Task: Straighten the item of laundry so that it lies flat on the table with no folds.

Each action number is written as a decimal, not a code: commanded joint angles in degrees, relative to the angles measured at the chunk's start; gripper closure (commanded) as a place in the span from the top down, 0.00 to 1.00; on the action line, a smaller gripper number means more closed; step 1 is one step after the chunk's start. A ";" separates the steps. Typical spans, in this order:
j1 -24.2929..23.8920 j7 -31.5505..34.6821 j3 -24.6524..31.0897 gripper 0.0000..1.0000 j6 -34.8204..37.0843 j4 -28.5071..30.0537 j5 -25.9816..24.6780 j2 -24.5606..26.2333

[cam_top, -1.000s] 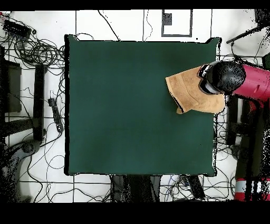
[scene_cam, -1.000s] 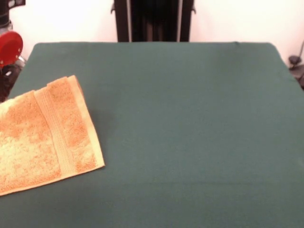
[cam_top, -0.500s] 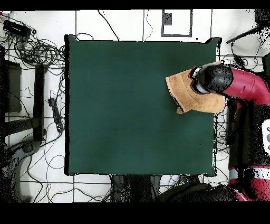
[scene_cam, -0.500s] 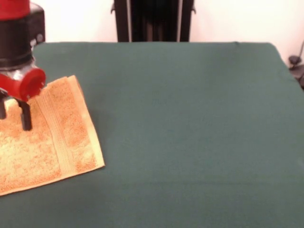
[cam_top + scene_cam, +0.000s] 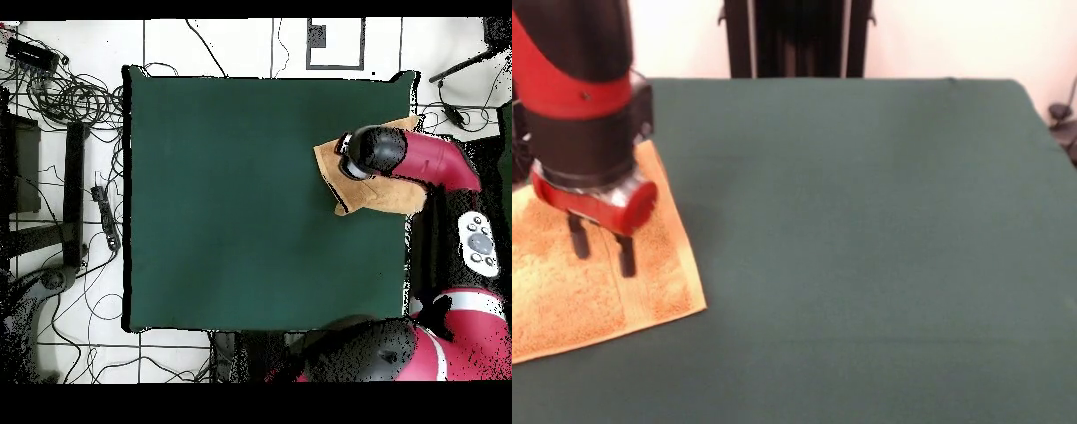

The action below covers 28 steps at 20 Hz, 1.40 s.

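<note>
- The small orange-tan terry-cloth towel (image 5: 565,283) lies at the left edge of the front view, spread on the large table covered in plain dark green cloth (image 5: 865,247); in the overhead view the towel (image 5: 375,190) sits at the table's (image 5: 250,200) right edge, in its upper half, with one corner reaching past the edge.
- A flat woven border band (image 5: 636,296) runs across the towel near its right-hand edge in the front view, and the corner nearest the table's middle lies flat on the green cloth.
- The red and black arm (image 5: 578,97) stands over the towel, its wrist covering the towel's upper part.
- The gripper (image 5: 600,249) points straight down above the towel, close beside the border band; its two dark fingers (image 5: 625,256) are fully open with nothing between them, and the tips are close to the pile, though contact cannot be told.
- In the overhead view the arm (image 5: 420,165) reaches in from beyond the table's right edge, and its rounded black end covers the middle of the towel.
- To the right of the towel in the front view, the rest of the green cloth stretches smooth to the table's far side.
</note>
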 commanded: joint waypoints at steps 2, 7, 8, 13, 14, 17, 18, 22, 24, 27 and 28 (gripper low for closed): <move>3.80 -8.06 2.97 1.00 2.67 -4.79 -3.31 8.68; 2.65 -12.58 4.22 1.00 1.64 -11.29 -4.26 14.31; 2.29 -13.57 4.51 1.00 1.28 -11.87 -4.26 14.96; 0.90 -17.45 6.71 1.00 -0.76 -14.14 -4.34 17.40; 0.69 -18.14 7.10 1.00 -0.74 -14.20 -4.19 17.53; 0.02 -20.29 8.63 1.00 -0.41 -13.68 -3.42 17.53; -0.35 -21.58 9.70 1.00 -0.11 -13.62 -2.87 17.71; -0.93 -23.69 12.55 1.00 3.38 -12.37 -0.69 17.45; -0.71 -24.06 13.40 1.00 4.61 -11.90 -0.27 16.81; 0.20 -21.26 12.97 1.00 6.25 -10.55 -0.26 15.28; 0.27 -21.30 13.28 1.00 6.24 -10.41 -0.19 15.29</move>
